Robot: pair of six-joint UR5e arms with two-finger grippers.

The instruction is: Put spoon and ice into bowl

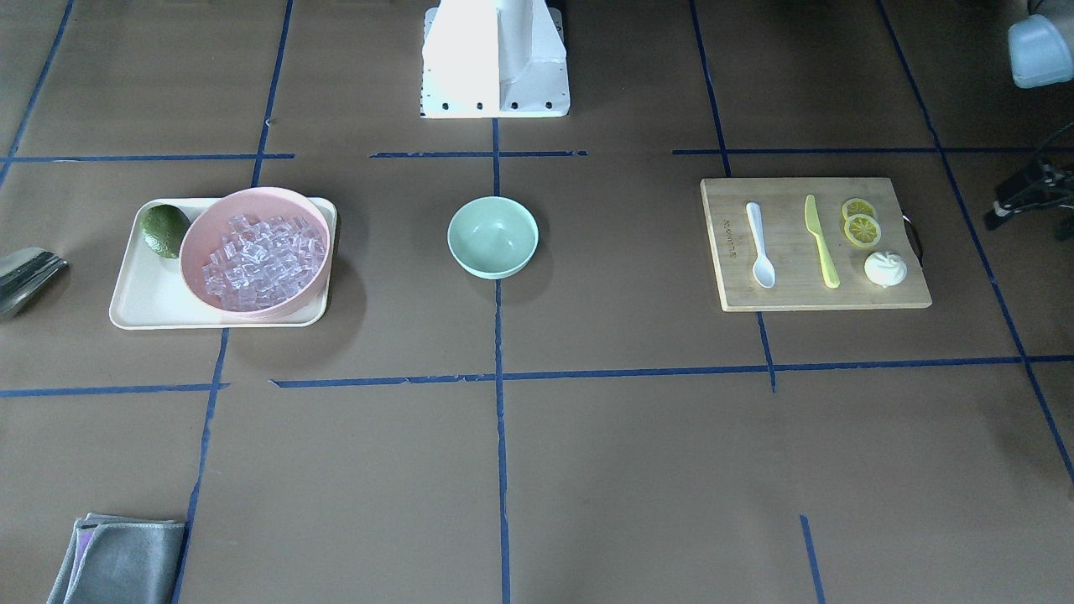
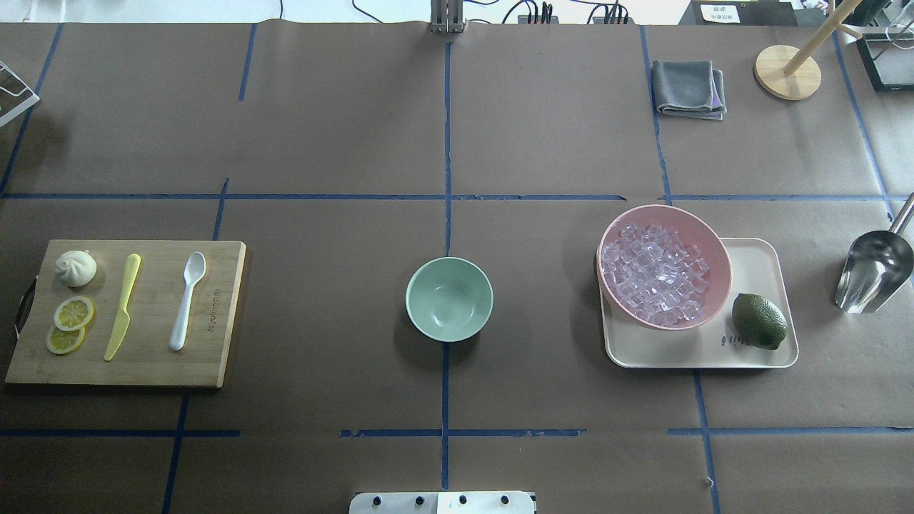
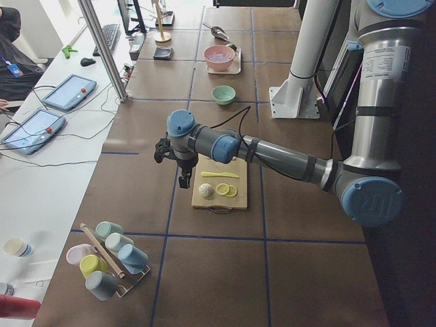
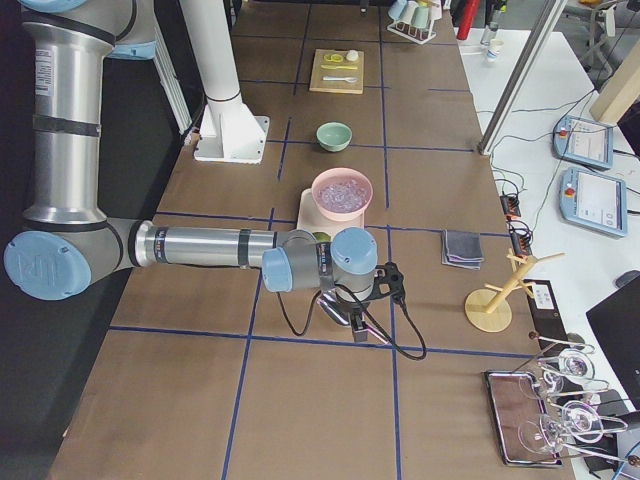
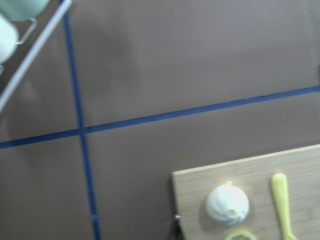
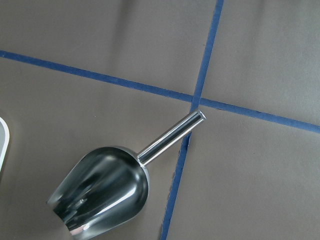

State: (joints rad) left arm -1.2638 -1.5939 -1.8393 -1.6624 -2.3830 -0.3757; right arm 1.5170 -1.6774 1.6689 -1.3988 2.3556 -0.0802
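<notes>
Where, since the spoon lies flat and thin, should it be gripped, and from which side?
Grip the spoon mid-handle, from above, jaws straddling its width: the handle is slim, straight and flat on the cutting board, with bare board either side.

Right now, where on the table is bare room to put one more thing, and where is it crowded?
Bare paper lies between the cutting board and the bowl, and between the bowl and the tray. Crowded: the board carries spoon, knife, lemon slices and bun; the pink bowl and lime nearly fill the tray.

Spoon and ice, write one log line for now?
spoon: on cutting board | ice: in pink bowl | mint bowl: empty | step: not started
</notes>
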